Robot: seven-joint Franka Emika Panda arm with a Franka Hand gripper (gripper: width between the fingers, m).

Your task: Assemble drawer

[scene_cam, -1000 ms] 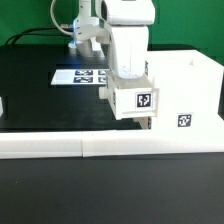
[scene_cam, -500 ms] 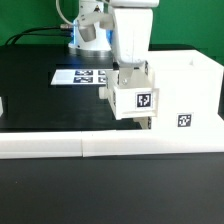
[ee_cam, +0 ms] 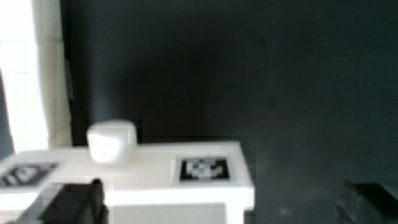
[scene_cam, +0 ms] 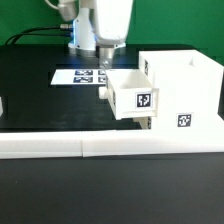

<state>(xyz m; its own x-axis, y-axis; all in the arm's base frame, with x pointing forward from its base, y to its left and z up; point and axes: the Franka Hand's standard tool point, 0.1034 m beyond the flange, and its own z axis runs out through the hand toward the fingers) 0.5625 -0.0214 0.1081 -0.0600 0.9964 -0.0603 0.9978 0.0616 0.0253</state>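
Reading across the exterior view from its left, you first meet the dark bench (scene_cam: 30,100), then the flat white marker board (scene_cam: 80,75) lying on it with its printed tags. Above that board hangs the white robot arm (scene_cam: 105,22), which has lifted up and drawn toward the exterior view's left since half a second ago, when it stood right over the tray. Next comes the small white plastic open-top tray (scene_cam: 133,95), tagged on its front face and pushed partway into the large white cube-like plastic housing (scene_cam: 183,90), which sits furthest to the exterior view's right and carries its own tag low on the front. Along the front runs the long white L-shaped bar (scene_cam: 110,146). The tray has stayed where it was while the arm left it, so you can judge that it has been let go and this insertion is not yet done, as part of it juts out of the housing. From the wrist view, the hand (ee_cam: 222,205) is spread wide, its two dark fingers (ee_cam: 71,205) at either side with nothing pinched between them; below lies a tagged white surface with a short white round knob (ee_cam: 112,140) on it. You should expect this same tray to be the next concern; the second tray is not visible here.
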